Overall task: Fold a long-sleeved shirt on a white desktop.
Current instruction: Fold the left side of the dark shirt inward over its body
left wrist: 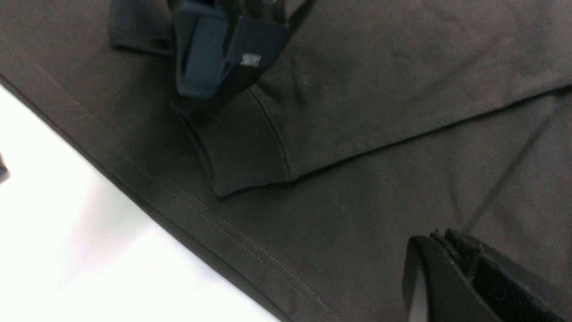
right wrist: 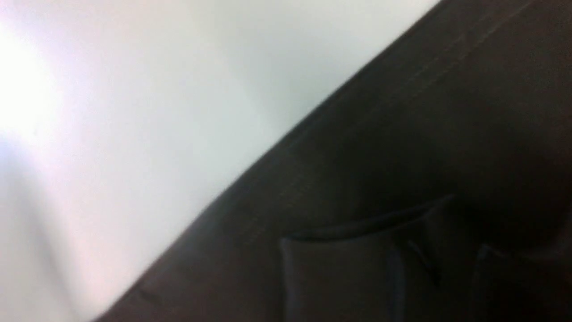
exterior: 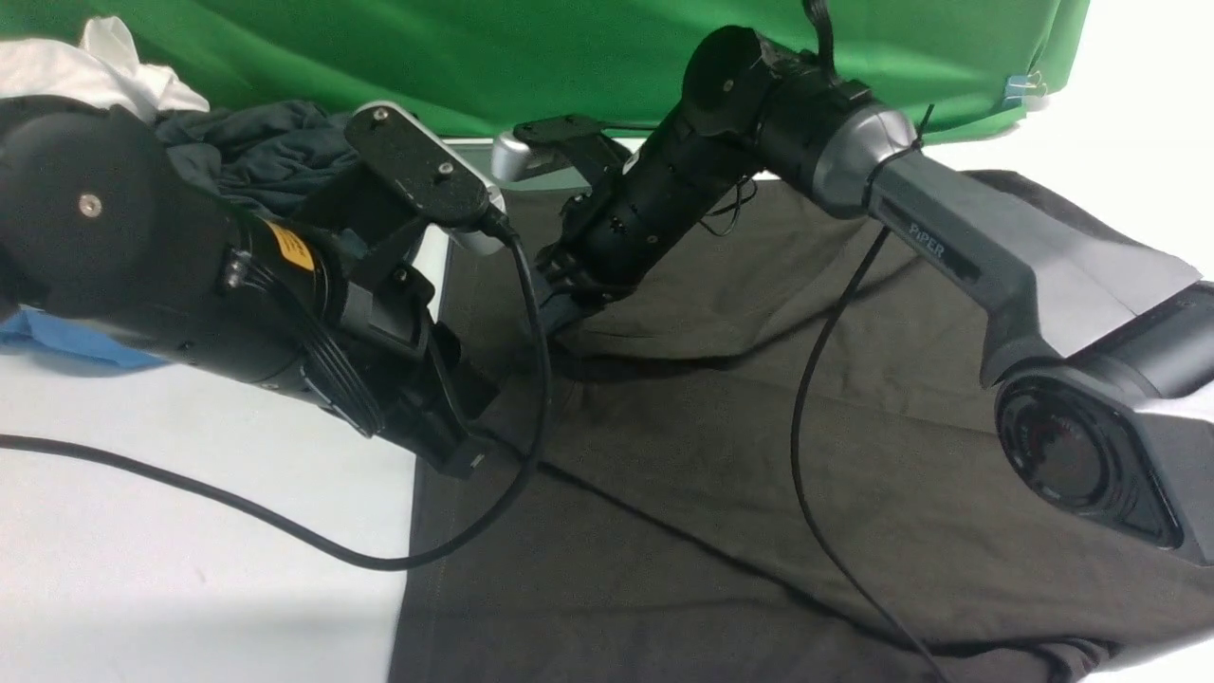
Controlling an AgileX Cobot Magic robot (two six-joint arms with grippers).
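Front view, desktop: the wide matte white desktop (exterior: 190, 512) carries everything, and a green cloth backdrop (exterior: 531, 57) hangs along its far edge.
Shirt: the large brownish-black knit long-sleeved shirt (exterior: 759, 446) lies spread over the middle and right of the desktop and reaches the near edge. Its straight stitched side faces the bare left part.
Spare garments: a crumpled blackish-teal garment (exterior: 256, 152) and a white cloth (exterior: 95, 66) sit by the far-left corner. A blue garment (exterior: 47, 341) lies at the left edge, partly hidden by the left arm.
Sleeve: one long sleeve (left wrist: 380, 89) lies folded over the shirt's body, with its ribbed cuff (left wrist: 250, 170) resting just inside the stitched side.
Right gripper: the right gripper (exterior: 560, 304) is low at the cuff end. In the blurred right wrist view its fingers (right wrist: 335, 277) look parted, and no cloth is seen pinched between them.
Left gripper: the left gripper (exterior: 462, 460) is raised over the shirt's left side, closer to the near edge than the right one. Its fingers are closed together and nothing is visibly held.
Step in hand: most likely laying the sleeve across the body and letting it go.
Next move: it probably calls for lifting the right gripper clear without dragging the cuff, then taking the shirt's side or other sleeve for the next fold. The soft knit could slide or wrinkle.
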